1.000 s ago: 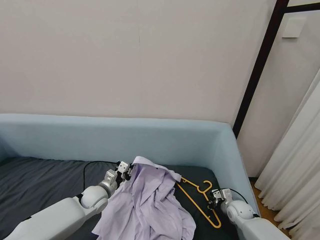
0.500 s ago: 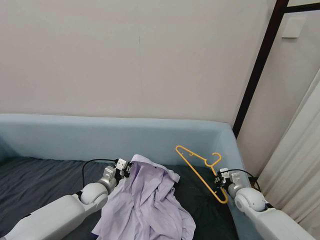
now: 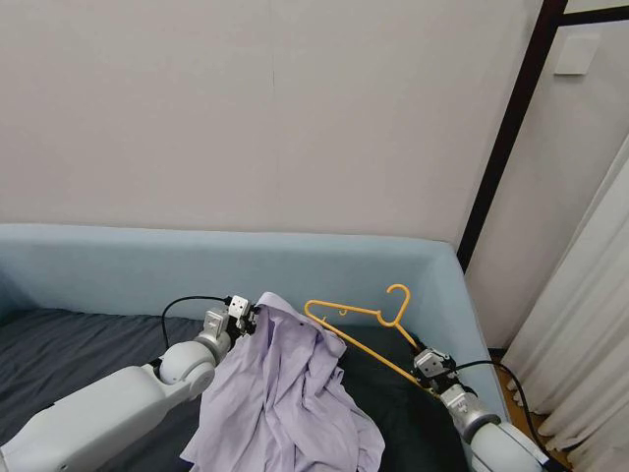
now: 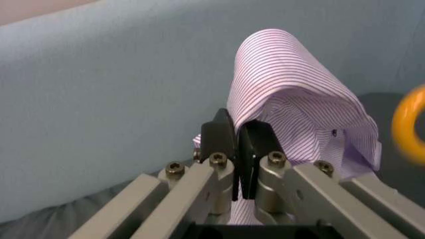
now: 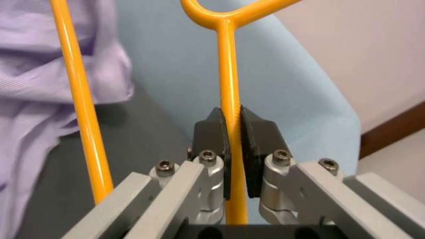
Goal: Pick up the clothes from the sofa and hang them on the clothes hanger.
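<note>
A lilac striped shirt [image 3: 285,393] lies heaped on the dark sofa seat, its collar lifted. My left gripper [image 3: 248,315] is shut on the collar edge; the left wrist view has the striped collar [image 4: 292,99] arching over my closed gripper [image 4: 238,144]. An orange hanger [image 3: 359,329] is raised above the seat, its left tip close to the shirt's collar. My right gripper [image 3: 425,366] is shut on its lower end. In the right wrist view my gripper [image 5: 234,134] clamps one orange hanger bar [image 5: 229,74], with the other bar beside the shirt [image 5: 40,74].
The light blue sofa back [image 3: 147,270] runs behind the shirt and a side wall [image 3: 447,305] closes the right end. A dark seat cushion [image 3: 69,359] extends left. White curtains [image 3: 590,344] and a dark door frame [image 3: 501,157] stand at right.
My right gripper has swung the hanger up and left, from beside the sofa's right wall until its tip is near the shirt collar. My left gripper has lifted the collar slightly higher.
</note>
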Tool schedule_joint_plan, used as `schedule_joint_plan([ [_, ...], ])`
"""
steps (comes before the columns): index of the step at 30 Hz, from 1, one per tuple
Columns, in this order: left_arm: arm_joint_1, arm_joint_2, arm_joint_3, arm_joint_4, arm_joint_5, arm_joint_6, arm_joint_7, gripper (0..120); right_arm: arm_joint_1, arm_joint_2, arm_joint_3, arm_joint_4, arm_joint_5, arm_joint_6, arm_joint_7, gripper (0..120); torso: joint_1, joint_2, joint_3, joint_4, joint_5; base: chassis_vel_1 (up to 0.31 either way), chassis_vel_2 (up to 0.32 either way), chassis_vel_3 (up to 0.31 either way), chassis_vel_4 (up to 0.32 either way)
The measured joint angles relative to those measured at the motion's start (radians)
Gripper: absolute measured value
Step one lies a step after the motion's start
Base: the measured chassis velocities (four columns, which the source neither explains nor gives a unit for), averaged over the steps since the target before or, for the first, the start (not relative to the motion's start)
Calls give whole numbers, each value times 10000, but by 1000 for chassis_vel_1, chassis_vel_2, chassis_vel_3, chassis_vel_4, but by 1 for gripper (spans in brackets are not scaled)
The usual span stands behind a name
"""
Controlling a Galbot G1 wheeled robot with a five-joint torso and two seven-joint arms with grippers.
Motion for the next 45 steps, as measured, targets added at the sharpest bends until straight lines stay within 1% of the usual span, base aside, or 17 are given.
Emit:
schedule_joint_plan([
  [2,-38,7,25,-49,-7,46,-22,0,-102,33,-61,20,-169,18,-21,4,-1,0,0,-1,-1,0,0,0,0],
  [6,-55,70,72,-271,-30,145,-99,0,-158,474,-539,-237,-590,33,-25,4,0,0,0,-1,1,0,0,0,0],
  [7,-55,70,72,-271,-30,145,-99,0,-158,474,-539,-237,-590,33,-25,4,0,0,0,-1,1,0,0,0,0],
  [12,199,342,77,-739,-25,228,-187,0,482,924,-1207,-788,-465,-122,84,4,0,0,0,2,0,0,0,0,0],
  [21,436,451,12,-1074,23,287,-316,0,1086,1325,-1947,-996,-395,-355,182,4,0,0,2,1,1,0,0,0,0],
  [28,501,443,-61,-1009,56,289,-388,0,1250,1224,-2160,-913,-280,-481,279,4,0,0,1,-2,0,0,0,0,0],
  [34,620,568,-95,-1282,65,292,-425,0,1546,1222,-2137,-1345,-346,-551,471,4,0,-1,2,0,2,0,0,0,0],
  [39,652,678,-58,-1801,19,369,-513,0,1822,1263,-2291,-1543,-345,-704,613,4,0,0,1,0,3,0,0,0,0],
  [42,507,580,78,-2072,-131,504,-644,0,2134,1395,-2566,-1628,-343,-789,713,4,0,0,1,1,1,0,0,0,0],
  [45,314,418,217,-2098,-215,598,-731,0,2454,1530,-2797,-1654,-350,-867,814,4,1,-1,1,-1,2,0,0,0,0],
])
